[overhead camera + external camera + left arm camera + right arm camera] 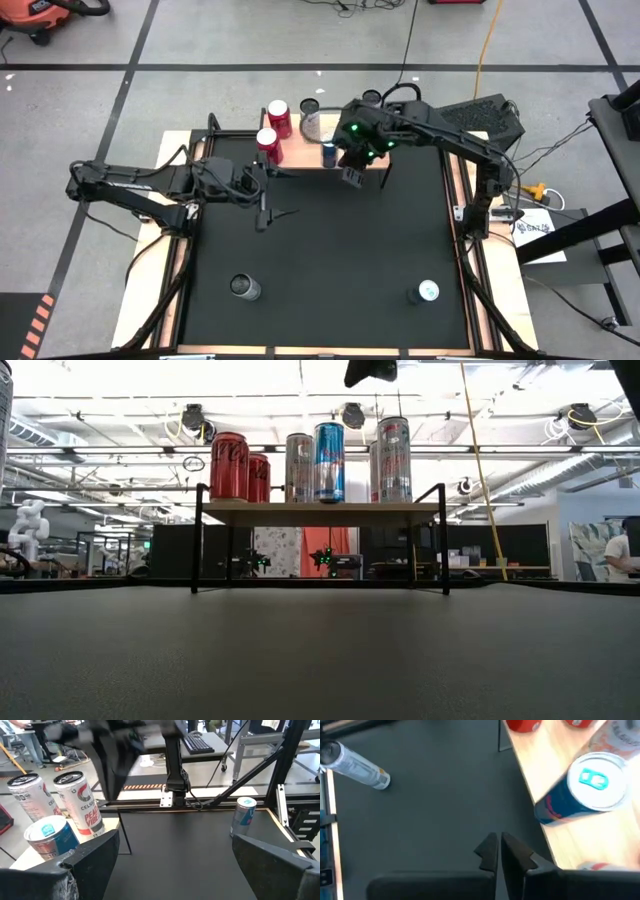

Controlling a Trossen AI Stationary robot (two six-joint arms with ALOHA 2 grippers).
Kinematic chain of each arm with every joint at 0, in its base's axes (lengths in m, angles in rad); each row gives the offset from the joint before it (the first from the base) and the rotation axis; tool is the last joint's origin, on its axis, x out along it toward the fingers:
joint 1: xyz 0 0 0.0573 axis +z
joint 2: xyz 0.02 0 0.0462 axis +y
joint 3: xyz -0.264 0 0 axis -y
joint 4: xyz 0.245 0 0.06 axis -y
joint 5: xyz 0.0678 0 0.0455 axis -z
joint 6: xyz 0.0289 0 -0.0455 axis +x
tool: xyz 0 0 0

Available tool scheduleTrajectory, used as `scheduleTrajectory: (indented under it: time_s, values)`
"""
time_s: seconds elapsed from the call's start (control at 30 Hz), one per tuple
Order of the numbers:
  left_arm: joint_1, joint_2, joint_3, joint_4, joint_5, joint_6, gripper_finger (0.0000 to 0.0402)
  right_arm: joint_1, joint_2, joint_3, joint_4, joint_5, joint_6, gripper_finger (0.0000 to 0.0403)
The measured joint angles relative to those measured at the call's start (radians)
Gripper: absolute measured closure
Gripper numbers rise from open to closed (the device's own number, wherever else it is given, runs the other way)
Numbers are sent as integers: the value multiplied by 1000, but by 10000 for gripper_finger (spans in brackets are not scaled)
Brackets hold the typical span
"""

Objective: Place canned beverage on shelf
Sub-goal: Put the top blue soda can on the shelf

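Note:
The shelf [320, 512], a light wood top on thin black legs, stands at the far middle of the black mat. On it stand two red cans [229, 465], tall silver cans [393, 459] and a blue canned beverage [590, 790], all upright. My right gripper [498, 852] is shut and holds nothing. It hangs over the mat just off the shelf's near edge [350, 177], beside the blue can. My left gripper [175, 865] is open over the mat left of the middle [282, 192], level, with nothing between its fingers.
Two more cans stand on the mat near the front edge, one at the left [245, 288] and one at the right [425, 292]. The mat's middle lies bare between them and the shelf. Wooden strips edge the mat [150, 270].

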Motion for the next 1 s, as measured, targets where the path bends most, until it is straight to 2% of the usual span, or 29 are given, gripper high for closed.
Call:
scheduleTrajectory:
  time_s: [0.33,0.47,1.0]
  values:
    - [0,-115,0,-34,-3,0,10,29,89,-1,-5,26,-23,402]
    - [0,-147,0,-101,-6,-1,10,29,127,-1,0,109,-39,402]
    - [0,-156,0,-155,-6,-1,10,61,173,-1,18,211,-59,403]
